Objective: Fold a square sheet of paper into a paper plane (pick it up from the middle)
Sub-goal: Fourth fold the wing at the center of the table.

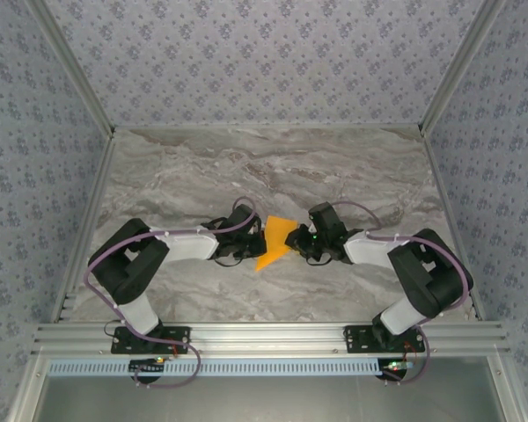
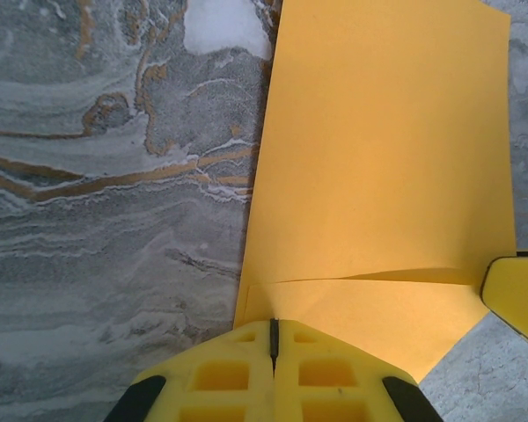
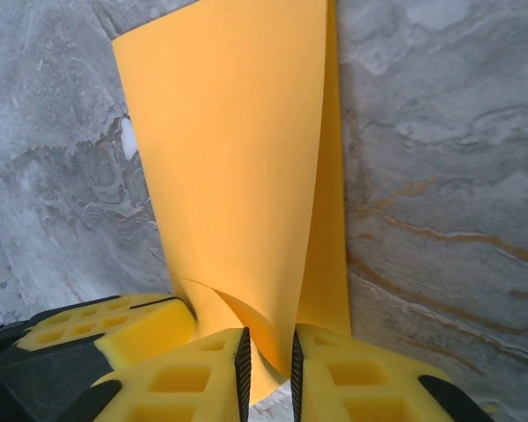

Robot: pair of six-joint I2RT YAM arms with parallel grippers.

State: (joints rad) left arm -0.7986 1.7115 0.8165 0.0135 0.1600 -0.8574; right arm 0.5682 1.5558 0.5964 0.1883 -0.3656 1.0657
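A: Where's the square sheet of paper [image 1: 275,239]?

B: Middle of the marble table [image 1: 246,167], squeezed between both arms' tips. Bright orange and no longer flat. In the right wrist view it [image 3: 238,158] stands up off the marble, bent over on itself, with one layer curling in front of another.

A: Right gripper [image 3: 268,352]?

B: Fingers nearly together with a thin slot between them. The lower edge of the paper runs down into that slot, but it isn't pinching the sheet yet.

A: Left gripper [image 2: 274,338]?

B: Pads pressed together, with just a dark seam between them. The sheet [image 2: 378,158] fans out above, and a crease crosses it low down. The flap under that crease reaches right up to the tips.

A: So is the left one gripping paper?

B: Can't tell. The edge meets the fingertips, but the seam hides whether any paper is nipped inside. It's closed either way.

A: How are the grippers placed?

B: In the top view the left gripper [image 1: 249,239] is at the sheet's left edge and the right gripper [image 1: 296,246] is at its right edge, facing each other and very close. Each wrist camera catches a yellow finger of the other arm just beside the paper.
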